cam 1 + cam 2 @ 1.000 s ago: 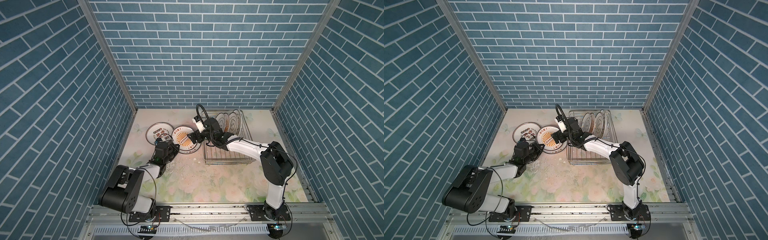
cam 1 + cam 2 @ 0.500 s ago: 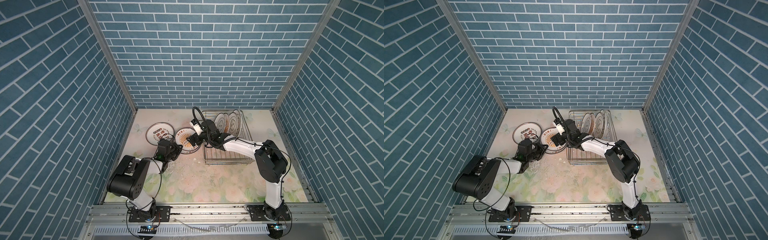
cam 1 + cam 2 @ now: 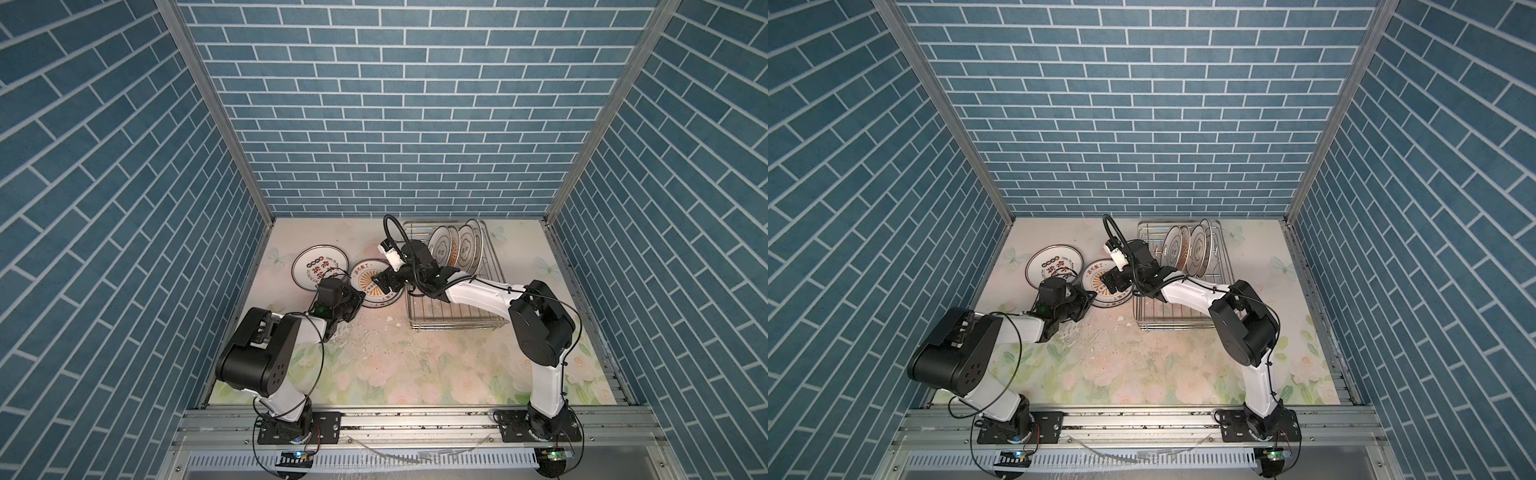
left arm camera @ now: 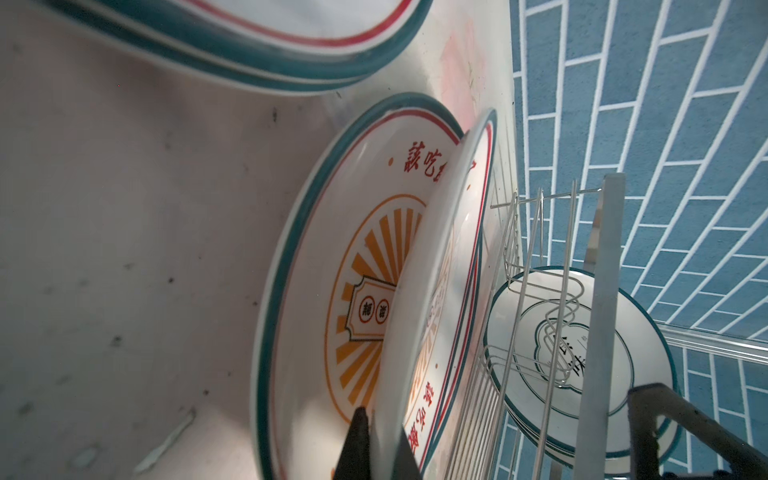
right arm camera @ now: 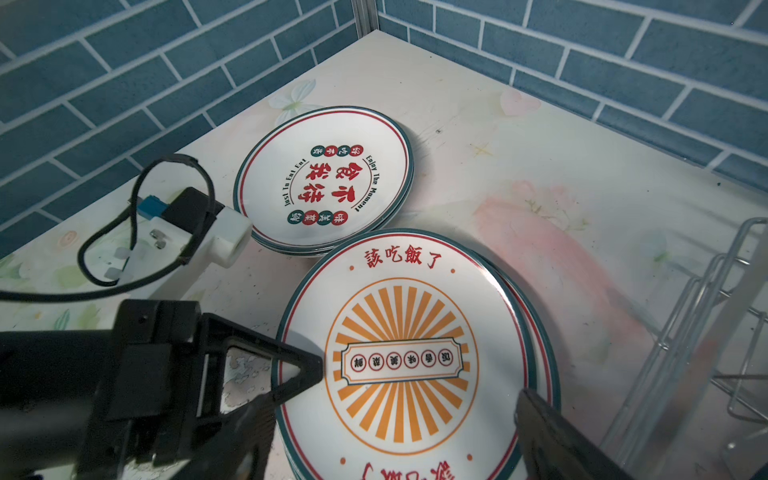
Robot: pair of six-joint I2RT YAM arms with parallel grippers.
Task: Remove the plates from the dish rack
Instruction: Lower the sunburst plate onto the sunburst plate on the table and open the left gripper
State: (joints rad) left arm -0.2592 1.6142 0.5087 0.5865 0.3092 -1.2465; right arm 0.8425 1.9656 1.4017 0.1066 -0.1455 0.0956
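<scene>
Plates [image 3: 441, 249]: four racked (two stacks [image 3: 318, 272] beside)

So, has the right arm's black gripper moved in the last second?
Yes. The right gripper has shifted a little leftward, away from the silver wire dish rack, and hangs open over the white orange-sunburst plate.

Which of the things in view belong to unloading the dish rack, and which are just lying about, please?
Belong: dish rack; upright plates in it; sunburst plate stack; red-character plate stack.
Lying about: small white scraps on the floral table cover.
</scene>
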